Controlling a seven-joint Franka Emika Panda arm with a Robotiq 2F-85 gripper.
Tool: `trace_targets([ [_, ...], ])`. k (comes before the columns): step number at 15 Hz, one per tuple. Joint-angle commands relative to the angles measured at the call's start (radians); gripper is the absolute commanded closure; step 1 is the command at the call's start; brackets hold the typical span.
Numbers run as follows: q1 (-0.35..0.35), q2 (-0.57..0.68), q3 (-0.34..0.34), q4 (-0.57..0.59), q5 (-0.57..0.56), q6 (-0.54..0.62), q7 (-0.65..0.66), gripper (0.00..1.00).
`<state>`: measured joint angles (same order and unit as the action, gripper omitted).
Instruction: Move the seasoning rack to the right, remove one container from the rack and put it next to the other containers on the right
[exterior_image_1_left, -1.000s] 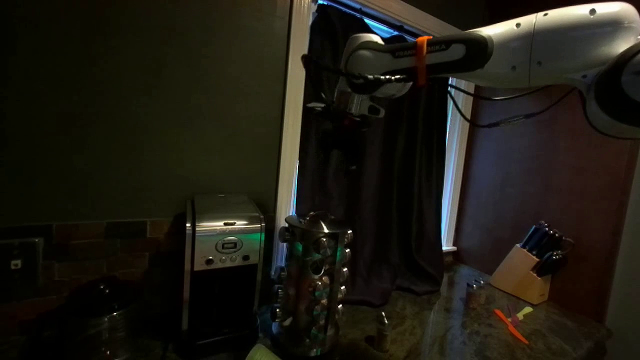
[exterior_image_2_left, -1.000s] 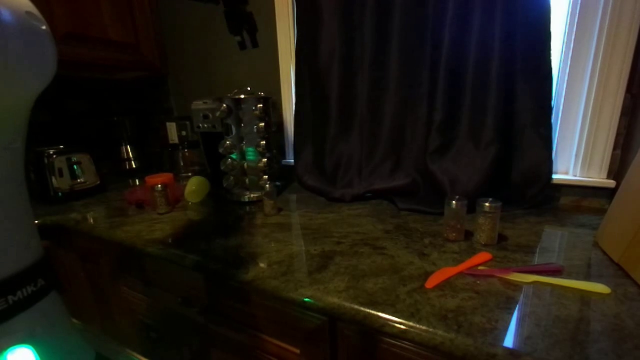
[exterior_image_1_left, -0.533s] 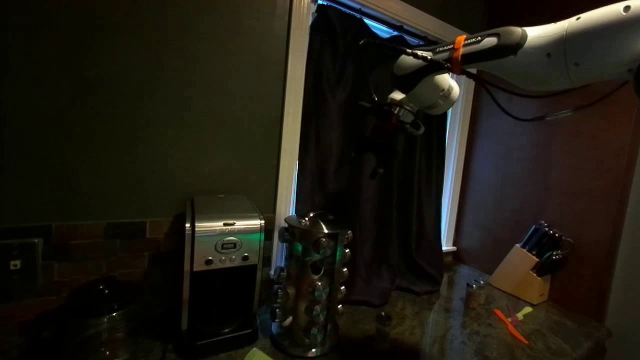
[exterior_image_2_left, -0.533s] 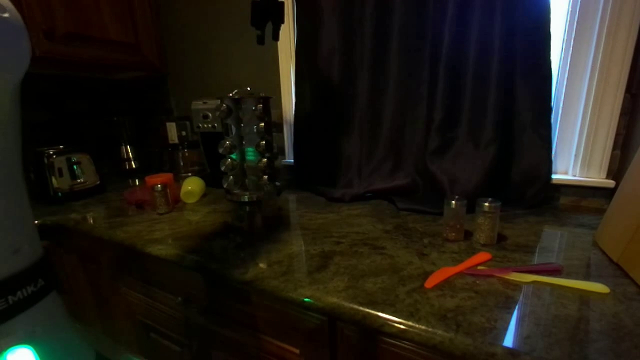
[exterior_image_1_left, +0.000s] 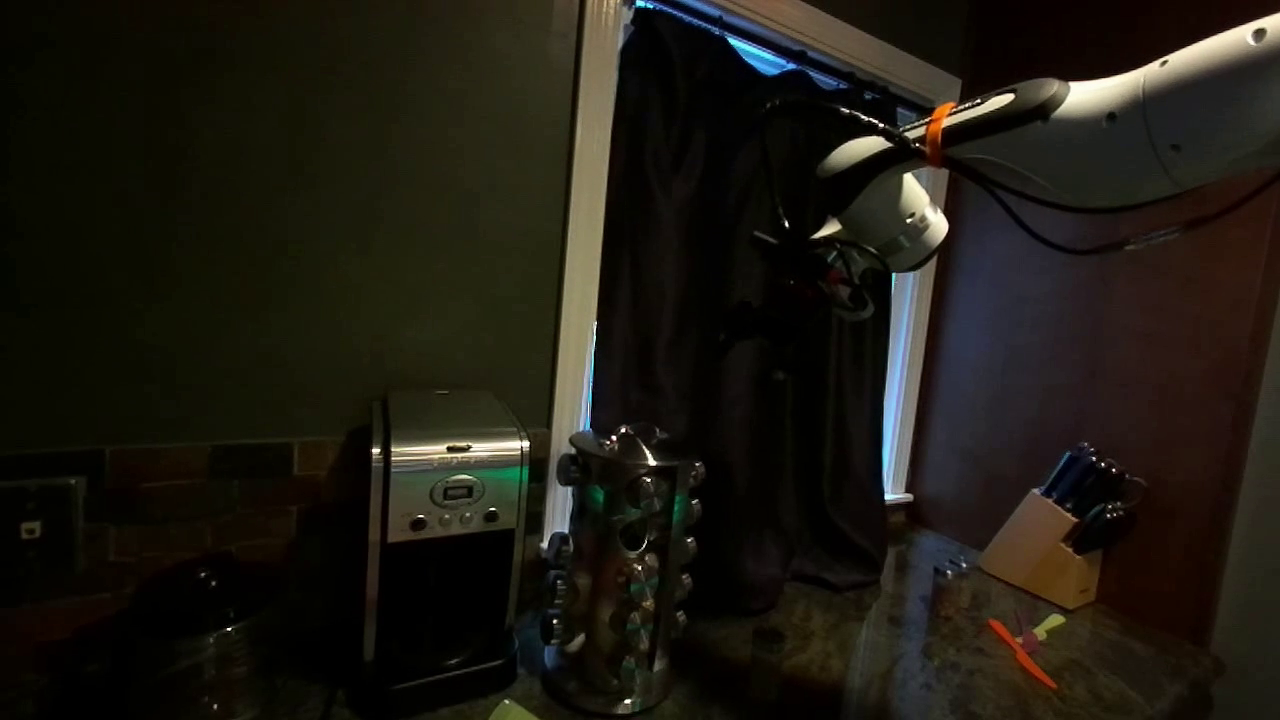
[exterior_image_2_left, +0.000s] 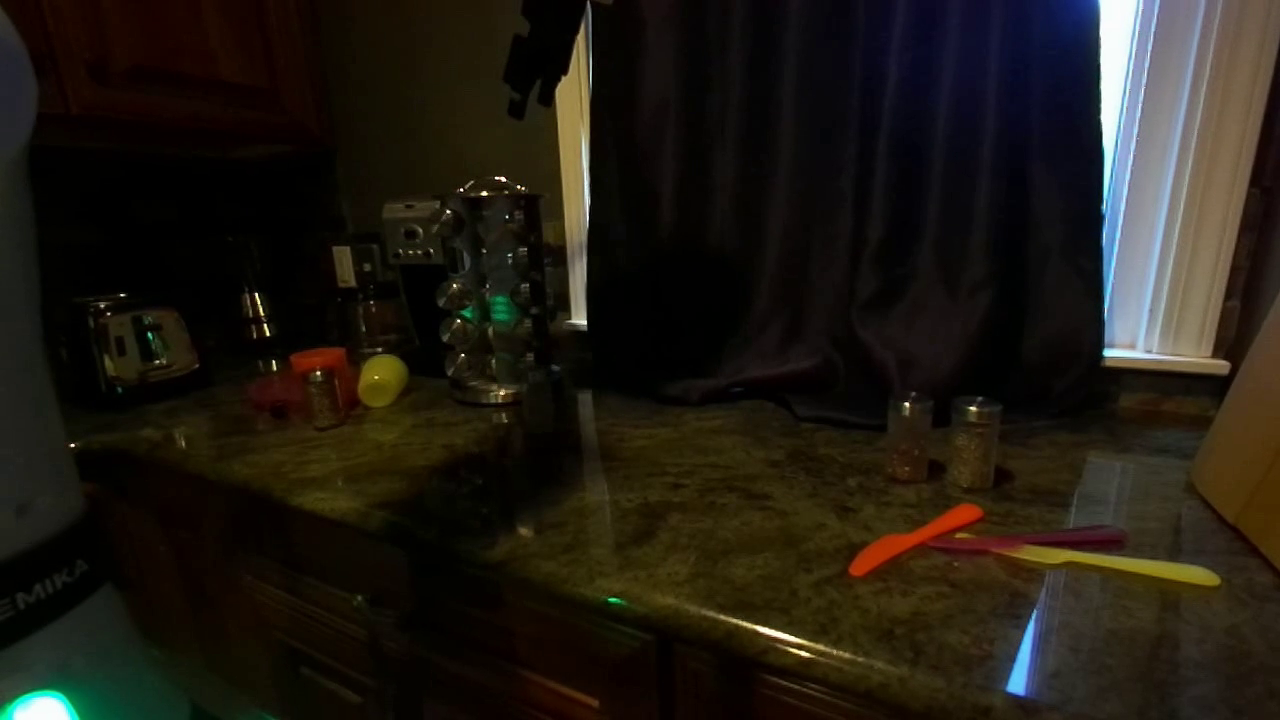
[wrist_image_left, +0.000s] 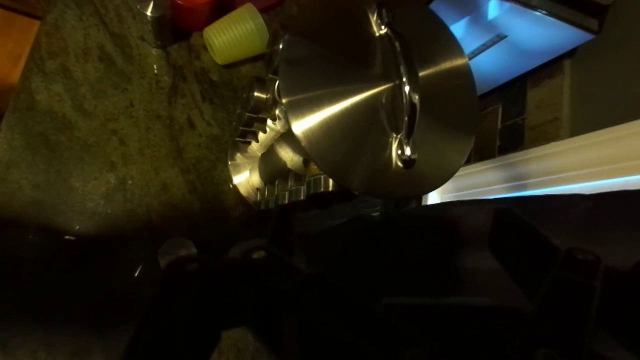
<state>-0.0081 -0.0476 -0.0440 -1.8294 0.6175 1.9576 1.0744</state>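
Observation:
The seasoning rack (exterior_image_2_left: 497, 290), a round tower of jars with a shiny domed lid, stands upright on the counter in both exterior views (exterior_image_1_left: 625, 570). The wrist view shows its lid and handle (wrist_image_left: 385, 100) from above. My gripper (exterior_image_2_left: 532, 105) is up in the air above the rack's height, tilted, with a gap between its fingers and nothing seen in them. The fingers are very dark in the wrist view. One jar (exterior_image_2_left: 545, 400) stands in shadow beside the rack's base; a round lid (wrist_image_left: 177, 250) shows in the wrist view. Two jars (exterior_image_2_left: 909, 440) (exterior_image_2_left: 975, 445) stand together at the right.
The silver appliance (exterior_image_1_left: 455, 540) stands close beside the rack. A yellow-green cup (exterior_image_2_left: 383, 380), an orange cup (exterior_image_2_left: 320, 362) and another jar (exterior_image_2_left: 323, 400) lie left of it. Coloured plastic knives (exterior_image_2_left: 915, 540) and a knife block (exterior_image_1_left: 1045, 550) are at the right. A dark curtain (exterior_image_2_left: 840, 200) hangs behind.
My gripper has moved right in both exterior views, lower, and has tilted. Its shadow now covers the jar beside the rack. The yellow-green cup has rolled slightly. The rack has not moved.

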Motion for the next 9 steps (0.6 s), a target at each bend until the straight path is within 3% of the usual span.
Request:
trace_targets([
  [1, -0.007, 0.001, 0.009, 0.006, 0.0, -0.003, 0.002, 0.0],
  [6, -0.047, 0.072, -0.029, 0.008, 0.044, -0.095, 0.143, 0.0],
  [9, -0.081, 0.117, -0.056, 0.015, 0.132, -0.199, 0.136, 0.0],
])
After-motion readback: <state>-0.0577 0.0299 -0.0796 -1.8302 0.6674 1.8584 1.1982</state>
